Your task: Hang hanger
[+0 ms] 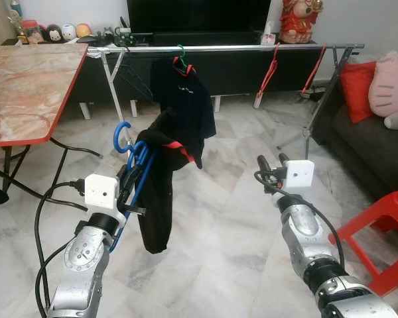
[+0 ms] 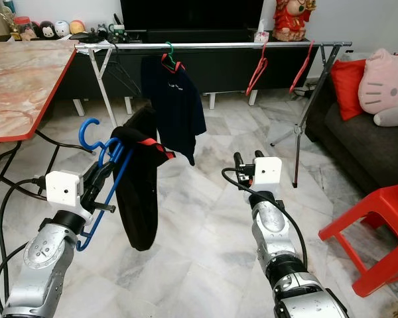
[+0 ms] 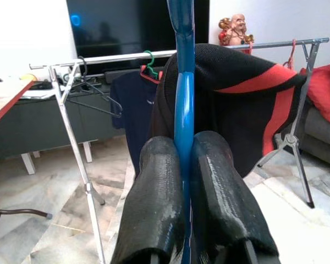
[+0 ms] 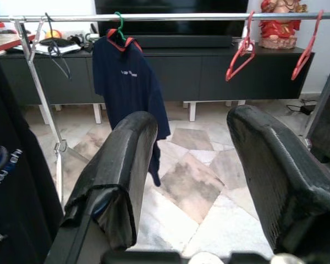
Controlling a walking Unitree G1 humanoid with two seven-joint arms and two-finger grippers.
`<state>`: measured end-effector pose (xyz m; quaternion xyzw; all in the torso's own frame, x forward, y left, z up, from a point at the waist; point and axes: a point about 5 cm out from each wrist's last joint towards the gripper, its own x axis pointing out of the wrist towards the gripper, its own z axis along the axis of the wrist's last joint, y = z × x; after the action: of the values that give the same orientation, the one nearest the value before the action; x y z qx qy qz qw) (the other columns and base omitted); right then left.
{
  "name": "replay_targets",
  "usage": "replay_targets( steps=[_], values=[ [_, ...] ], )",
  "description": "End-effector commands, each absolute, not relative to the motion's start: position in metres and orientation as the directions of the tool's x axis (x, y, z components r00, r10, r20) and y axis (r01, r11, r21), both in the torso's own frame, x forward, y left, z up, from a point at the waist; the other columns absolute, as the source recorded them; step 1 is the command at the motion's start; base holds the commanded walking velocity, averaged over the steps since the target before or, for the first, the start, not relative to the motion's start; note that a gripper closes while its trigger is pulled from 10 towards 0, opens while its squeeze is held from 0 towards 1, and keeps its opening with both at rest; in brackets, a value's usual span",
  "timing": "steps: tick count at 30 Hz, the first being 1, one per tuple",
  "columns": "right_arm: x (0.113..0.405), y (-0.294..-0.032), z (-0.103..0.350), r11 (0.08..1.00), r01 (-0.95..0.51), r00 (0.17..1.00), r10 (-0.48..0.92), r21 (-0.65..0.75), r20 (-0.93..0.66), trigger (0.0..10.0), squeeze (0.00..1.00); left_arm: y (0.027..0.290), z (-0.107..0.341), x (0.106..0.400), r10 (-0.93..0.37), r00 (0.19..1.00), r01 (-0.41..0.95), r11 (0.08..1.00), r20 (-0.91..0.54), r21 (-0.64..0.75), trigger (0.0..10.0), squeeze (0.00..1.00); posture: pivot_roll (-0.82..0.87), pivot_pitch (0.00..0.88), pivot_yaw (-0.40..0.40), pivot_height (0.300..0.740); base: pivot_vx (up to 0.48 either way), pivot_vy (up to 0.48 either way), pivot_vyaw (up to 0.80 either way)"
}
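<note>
Here the left gripper (image 3: 184, 165) was clamped on the blue hanger (image 1: 134, 159), a black garment (image 1: 160, 192) draped over it just past the fingertips. Ahead of both grippers stood the clothes rail (image 1: 239, 48); the right gripper (image 4: 209, 165) hovered open, holding nothing.

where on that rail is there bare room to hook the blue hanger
The silver clothes rail is bare between the navy shirt on its green hanger and the first empty red hanger, the widest gap. A shorter bare stretch separates the two red hangers. The rail's left end is crowded by dark wire hangers.
</note>
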<state>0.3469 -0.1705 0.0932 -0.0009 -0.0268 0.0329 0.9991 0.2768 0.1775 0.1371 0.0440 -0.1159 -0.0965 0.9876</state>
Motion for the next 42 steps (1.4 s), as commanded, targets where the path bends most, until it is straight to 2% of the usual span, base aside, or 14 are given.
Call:
replay_targets(
  steps=[1,2,5,6,9,14,16,18,19,23,29,36,39,42],
  values=[
    [0.349,-0.17,0.097,0.998,-0.07,0.995,0.069,0.0,0.066,10.0,0.0,0.174,0.152,0.279,-0.219,0.933,0.193,0.974,0.285,0.117,10.0,0.0,-0.12,0.0,-0.021,0.74,0.0,0.0,0.0],
    [0.349,-0.17,0.097,0.998,-0.07,0.995,0.069,0.0,0.066,10.0,0.0,0.174,0.152,0.279,-0.219,0.933,0.193,0.974,0.285,0.117,10.0,0.0,-0.12,0.0,-0.021,0.74,0.0,0.0,0.0],
    [0.36,-0.169,0.134,0.912,-0.362,0.914,0.388,-0.192,0.117,10.0,0.0,0.171,0.147,0.272,-0.385,0.899,0.358,0.921,0.207,0.156,10.0,0.0,-0.13,0.0,-0.022,0.74,0.0,0.0,0.0],
    [0.36,-0.169,0.134,0.912,-0.362,0.914,0.388,-0.192,0.117,10.0,0.0,0.171,0.147,0.272,-0.385,0.899,0.358,0.921,0.207,0.156,10.0,0.0,-0.13,0.0,-0.022,0.74,0.0,0.0,0.0],
    [0.362,-0.171,0.15,0.821,-0.483,0.845,0.528,-0.305,0.083,10.0,0.0,0.168,0.143,0.268,-0.464,0.87,0.443,0.884,0.164,0.153,10.0,0.0,-0.13,0.0,-0.023,0.74,0.0,0.0,0.0],
    [0.363,-0.172,0.153,0.775,-0.554,0.805,0.591,-0.303,0.04,10.0,0.0,0.163,0.142,0.266,-0.515,0.845,0.498,0.856,0.145,0.137,10.0,0.0,-0.13,0.0,-0.023,0.74,0.0,0.0,0.0],
    [0.358,-0.167,0.148,0.695,-0.657,0.731,0.682,-0.292,-0.02,10.0,0.0,0.161,0.142,0.265,-0.541,0.83,0.526,0.84,0.135,0.133,10.0,0.0,-0.13,0.0,-0.019,0.74,0.0,0.0,0.0],
    [0.351,-0.163,0.15,0.553,-0.79,0.589,0.804,-0.264,-0.082,10.0,0.0,0.158,0.142,0.261,-0.594,0.797,0.581,0.803,0.111,0.134,10.0,0.0,-0.12,0.0,-0.018,0.74,0.0,0.0,0.0],
    [0.351,-0.163,0.15,0.553,-0.79,0.589,0.804,-0.264,-0.082,10.0,0.0,0.158,0.142,0.261,-0.594,0.797,0.581,0.803,0.111,0.134,10.0,0.0,-0.12,0.0,-0.018,0.74,0.0,0.0,0.0],
    [0.354,-0.173,0.174,0.422,-0.866,0.468,0.873,-0.27,-0.136,10.0,0.0,0.158,0.138,0.252,-0.666,0.742,0.659,0.745,0.071,0.105,10.0,0.0,-0.13,0.0,-0.017,0.74,0.0,0.0,0.0],
    [0.361,-0.183,0.205,0.317,-0.901,0.38,0.905,-0.296,-0.189,10.0,0.0,0.156,0.133,0.242,-0.744,0.668,0.74,0.667,0.019,0.088,10.0,0.0,-0.13,0.0,-0.02,0.74,0.0,0.0,0.0],
    [0.357,-0.189,0.232,0.11,-0.963,0.182,0.94,-0.247,-0.29,10.0,0.0,0.155,0.128,0.233,-0.806,0.591,0.805,0.588,-0.027,0.077,10.0,0.0,-0.13,0.0,-0.027,0.74,0.0,0.0,0.0],
    [0.356,-0.19,0.234,0.085,-0.969,0.154,0.942,-0.232,-0.298,10.0,0.0,0.155,0.129,0.232,-0.812,0.582,0.812,0.579,-0.032,0.07,10.0,0.0,-0.13,0.0,-0.029,0.74,0.0,0.0,0.0],
    [0.344,-0.194,0.212,-0.057,-0.992,0.004,0.873,-0.109,-0.487,10.0,0.0,0.157,0.13,0.227,-0.848,0.526,0.85,0.523,-0.057,0.055,10.0,0.0,-0.12,0.0,-0.04,0.74,0.0,0.0,0.0]
  ],
)
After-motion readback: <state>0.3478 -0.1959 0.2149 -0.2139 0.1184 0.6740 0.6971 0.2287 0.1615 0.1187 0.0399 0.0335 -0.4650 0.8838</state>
